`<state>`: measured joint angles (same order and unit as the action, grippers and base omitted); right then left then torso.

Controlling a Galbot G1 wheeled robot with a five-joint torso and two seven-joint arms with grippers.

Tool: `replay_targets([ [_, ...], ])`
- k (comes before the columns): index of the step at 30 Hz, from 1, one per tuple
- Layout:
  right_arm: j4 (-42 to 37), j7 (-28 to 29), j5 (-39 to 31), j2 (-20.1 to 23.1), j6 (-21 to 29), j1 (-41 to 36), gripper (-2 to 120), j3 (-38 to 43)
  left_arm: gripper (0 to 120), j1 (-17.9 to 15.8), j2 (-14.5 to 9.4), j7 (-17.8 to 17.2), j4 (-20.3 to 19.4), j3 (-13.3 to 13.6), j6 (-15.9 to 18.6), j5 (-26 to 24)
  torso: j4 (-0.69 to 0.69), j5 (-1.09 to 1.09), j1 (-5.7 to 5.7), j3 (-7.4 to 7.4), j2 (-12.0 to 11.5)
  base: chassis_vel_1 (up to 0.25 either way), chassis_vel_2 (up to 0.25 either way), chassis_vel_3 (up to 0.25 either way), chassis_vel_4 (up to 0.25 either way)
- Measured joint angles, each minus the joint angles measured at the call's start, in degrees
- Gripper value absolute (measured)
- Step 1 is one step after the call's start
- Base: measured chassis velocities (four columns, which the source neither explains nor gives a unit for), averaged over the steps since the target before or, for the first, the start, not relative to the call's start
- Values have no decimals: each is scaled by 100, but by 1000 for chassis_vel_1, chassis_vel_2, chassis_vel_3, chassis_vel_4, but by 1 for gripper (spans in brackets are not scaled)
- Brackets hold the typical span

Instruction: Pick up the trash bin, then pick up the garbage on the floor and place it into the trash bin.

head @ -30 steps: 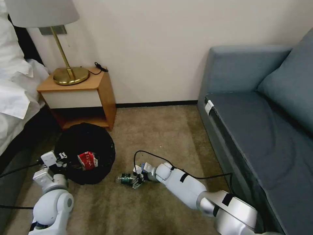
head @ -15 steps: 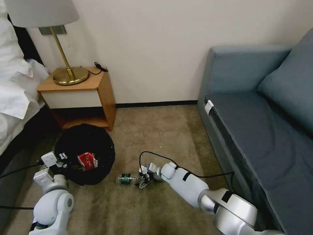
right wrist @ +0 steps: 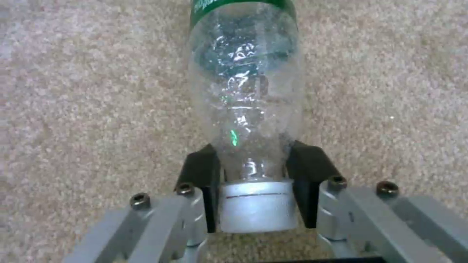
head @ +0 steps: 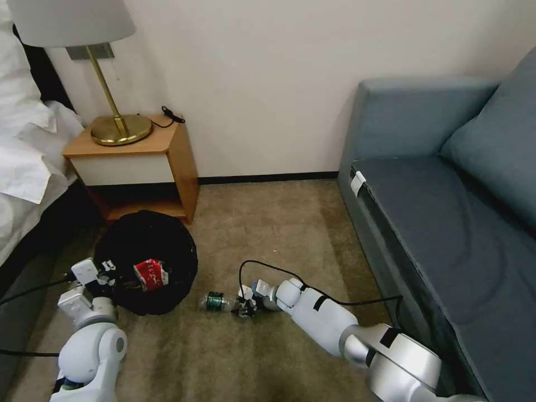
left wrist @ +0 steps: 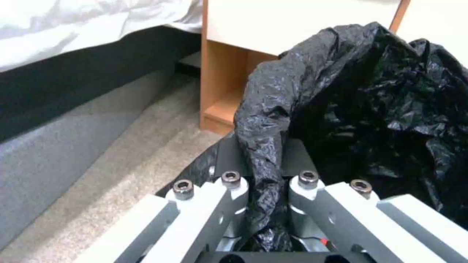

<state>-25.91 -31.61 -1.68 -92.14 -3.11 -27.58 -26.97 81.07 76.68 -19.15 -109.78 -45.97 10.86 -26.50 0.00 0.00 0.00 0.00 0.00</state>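
The trash bin [head: 146,245], round and lined with a crinkly black bag [left wrist: 370,95], stands on the carpet in front of the nightstand. A red-and-white packet [head: 151,274] lies inside it. My left gripper [head: 103,274] [left wrist: 263,171] is shut on the bag at the bin's near rim. A clear bottle with a green label [head: 215,301] [right wrist: 246,91] lies on the floor to the right of the bin. My right gripper [head: 243,308] [right wrist: 254,175] is low at the bottle's capped end, with its black pads [right wrist: 201,179] closing in on both sides of the white cap.
A wooden nightstand [head: 139,162] with a brass lamp [head: 114,120] stands behind the bin. The bed [head: 25,156] lies at the left and the blue-grey sofa [head: 446,212] at the right. Open carpet [head: 268,223] runs between them. A black cable loops over my right arm.
My right gripper drew back to the bottle's right, then came in onto its cap end. The bottle shifted slightly. The left arm and the bin have stayed put.
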Motion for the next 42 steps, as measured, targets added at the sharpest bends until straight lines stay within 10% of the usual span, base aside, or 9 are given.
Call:
replay_targets([
  [24,-444,-6,-172,93,53,-52,30,542,5,95,-91,-9,-11,-65,7,-67,2,0,0,0,0,0,0,0,0],
  [35,71,134,447,106,-223,618,30,2478,5,292,-124,-11,-153,-74,12,-129,0,0,0,0,0,0,0,0,0],
  [42,-1076,240,-463,284,46,650,30,2357,5,269,-116,-10,-154,-9,15,-125,0,-1,0,0,0,0,0,0,0],
])
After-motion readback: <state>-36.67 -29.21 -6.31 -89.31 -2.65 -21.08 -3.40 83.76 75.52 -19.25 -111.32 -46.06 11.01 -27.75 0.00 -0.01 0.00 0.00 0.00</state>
